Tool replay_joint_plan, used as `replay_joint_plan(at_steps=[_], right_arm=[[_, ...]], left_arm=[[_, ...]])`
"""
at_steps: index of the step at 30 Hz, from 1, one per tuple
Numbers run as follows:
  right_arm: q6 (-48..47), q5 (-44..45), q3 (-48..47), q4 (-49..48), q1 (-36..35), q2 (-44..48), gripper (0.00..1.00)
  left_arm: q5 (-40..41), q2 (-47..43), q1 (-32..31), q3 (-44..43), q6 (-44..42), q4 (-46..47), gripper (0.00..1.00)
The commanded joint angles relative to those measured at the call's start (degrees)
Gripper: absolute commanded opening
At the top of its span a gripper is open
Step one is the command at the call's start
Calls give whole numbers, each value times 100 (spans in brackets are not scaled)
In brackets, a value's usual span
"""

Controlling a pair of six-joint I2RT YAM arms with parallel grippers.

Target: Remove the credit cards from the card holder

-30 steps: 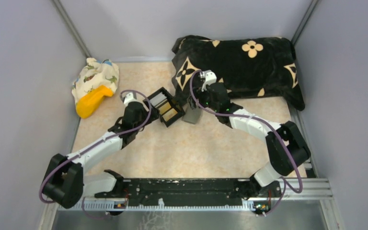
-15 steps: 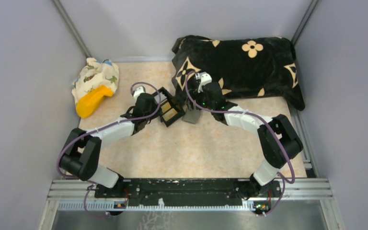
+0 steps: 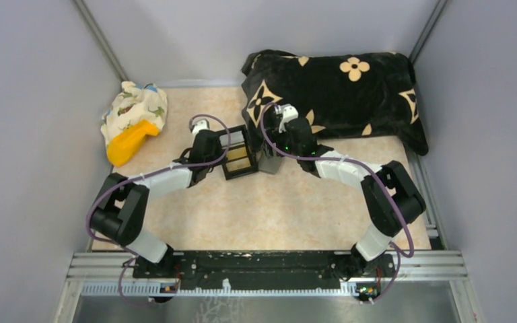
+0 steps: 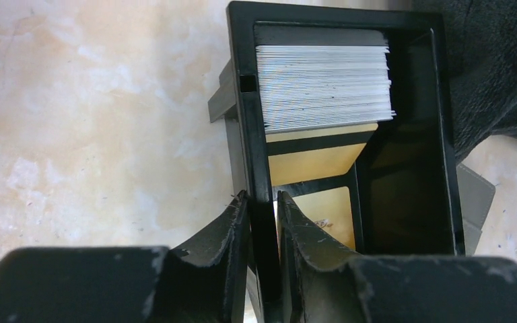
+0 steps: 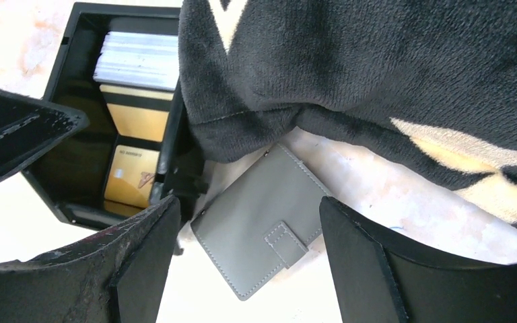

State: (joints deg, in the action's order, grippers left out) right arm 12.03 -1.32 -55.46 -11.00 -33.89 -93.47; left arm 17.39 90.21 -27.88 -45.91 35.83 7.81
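Toward the far edge of the tabletop [image 3: 276, 208], near its middle, the grey card holder [image 5: 262, 222] lies flat, its strap tab [image 5: 285, 242] over the right edge, so its inside is hidden. Its far corner lies just beside the black plush cushion [image 3: 336, 87], and from the top camera the right arm covers part of it. The right hand [image 5: 249, 235] hangs over it with fingers spread wide, one on each side, grasping nothing. Just beside the holder on the left stands a black box [image 3: 237, 153] holding a stack of white-edged cards [image 4: 323, 87] and gold cards [image 4: 313, 161]. The left hand [image 4: 261, 202] is pinched on the box's left wall, one finger inside and one outside. The fingers' bases are cut off by the frame. At the far left corner lies a patterned cloth [image 3: 134, 111] with a yellow object [image 3: 129, 140] I cannot identify.
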Motion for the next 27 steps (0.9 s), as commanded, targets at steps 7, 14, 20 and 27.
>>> replay_joint_plan(at_steps=[7, 14, 20, 27], right_arm=[[106, 409, 242, -242, -39, 127, 76], [437, 776, 484, -253, 78, 302, 74], [871, 1049, 675, -226, 267, 397, 90], [1203, 975, 724, -152, 273, 134, 86]], left_arm=[[1308, -489, 2, 509, -395, -58, 27], [1574, -373, 23, 361, 77, -558, 26], [1176, -524, 36, 365, 512, -670, 99], [879, -1142, 26, 648, 632, -364, 99]])
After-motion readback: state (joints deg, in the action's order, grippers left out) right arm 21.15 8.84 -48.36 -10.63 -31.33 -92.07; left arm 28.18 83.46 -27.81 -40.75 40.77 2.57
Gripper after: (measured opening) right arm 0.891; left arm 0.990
